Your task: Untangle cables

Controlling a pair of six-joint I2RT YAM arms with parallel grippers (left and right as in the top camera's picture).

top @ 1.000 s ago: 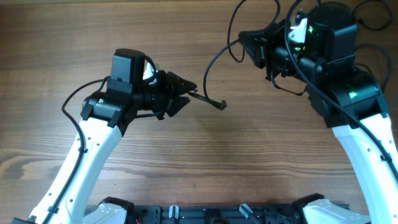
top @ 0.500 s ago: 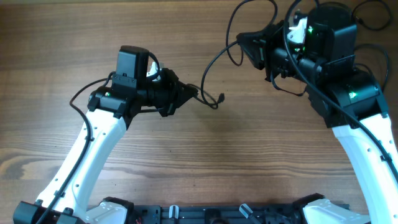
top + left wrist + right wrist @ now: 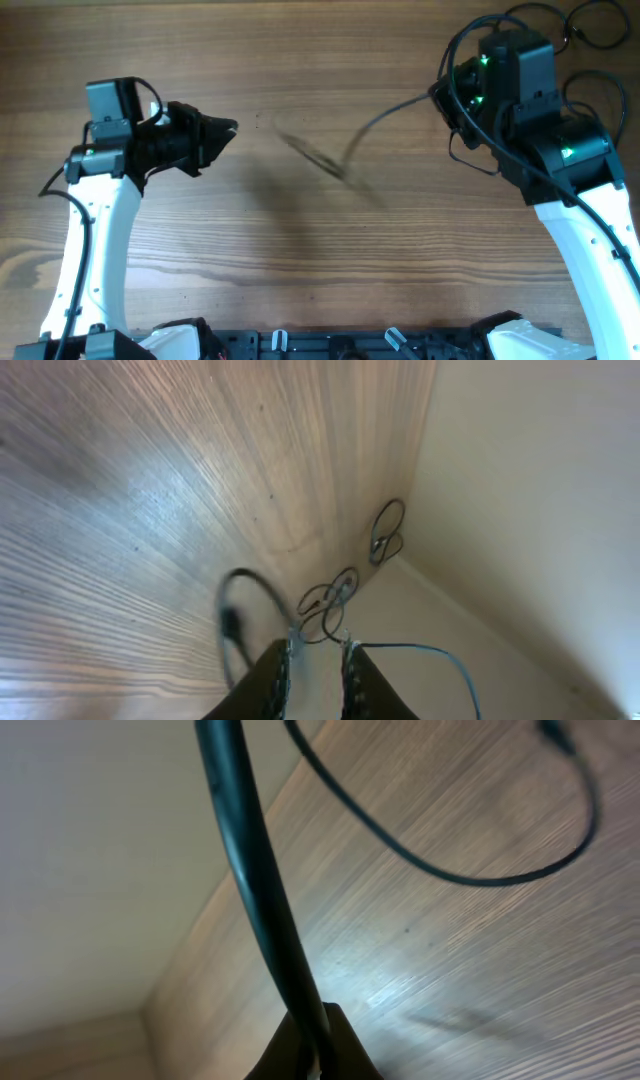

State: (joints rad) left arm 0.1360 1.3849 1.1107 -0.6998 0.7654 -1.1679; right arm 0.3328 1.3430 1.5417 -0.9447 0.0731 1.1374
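While the right fingers (image 3: 345, 1056) pinch one black cable (image 3: 254, 870) above the desk (image 3: 300, 260), the left fingers (image 3: 268, 690) stand slightly apart, empty.

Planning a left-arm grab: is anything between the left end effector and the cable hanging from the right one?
Nothing visible. Only bare table lies between the left end effector and the blurred cable that the right end effector grips.
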